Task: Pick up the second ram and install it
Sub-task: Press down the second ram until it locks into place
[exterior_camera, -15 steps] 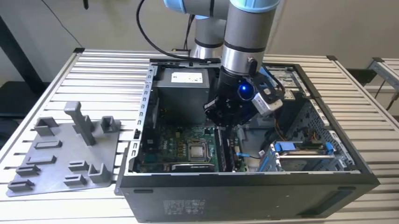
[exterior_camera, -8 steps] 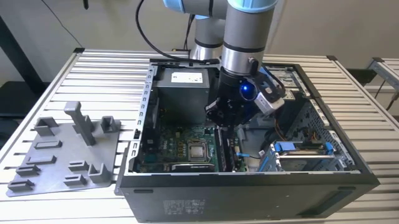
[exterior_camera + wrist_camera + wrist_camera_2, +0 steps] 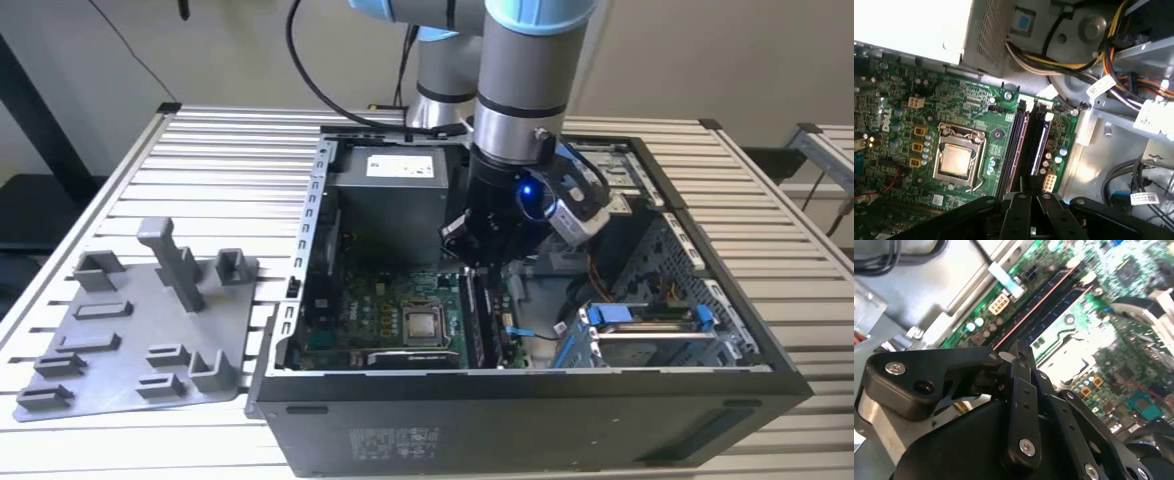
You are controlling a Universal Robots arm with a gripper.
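On the slatted table (image 3: pixel 160 160), at the exterior view's left, I see the grey holder plate (image 3: pixel 134 330) with its upright blocks, just beside the open computer case (image 3: pixel 534 400). Moving right, inside the case, I note the power supply box (image 3: pixel 387 195) toward the back and the green motherboard (image 3: pixel 387 320) on the floor of the case, processor socket (image 3: pixel 424 322) near its middle. Right of the socket run the long memory slots (image 3: pixel 483 315); in the first wrist view they show as parallel dark strips (image 3: pixel 1021 145) beside the socket (image 3: pixel 956 160).

Directly above those slots I have the gripper (image 3: pixel 481 262), arm reaching down into the case. In the second wrist view the fingers (image 3: pixel 1021 390) look drawn close together over the slots (image 3: pixel 1049 305). I cannot make out the second ram as a separate stick, but the fingers are shut and do not pinch it.

Further right: bundled cables (image 3: pixel 1064 57) and the drive cage with blue tabs (image 3: pixel 641 320).
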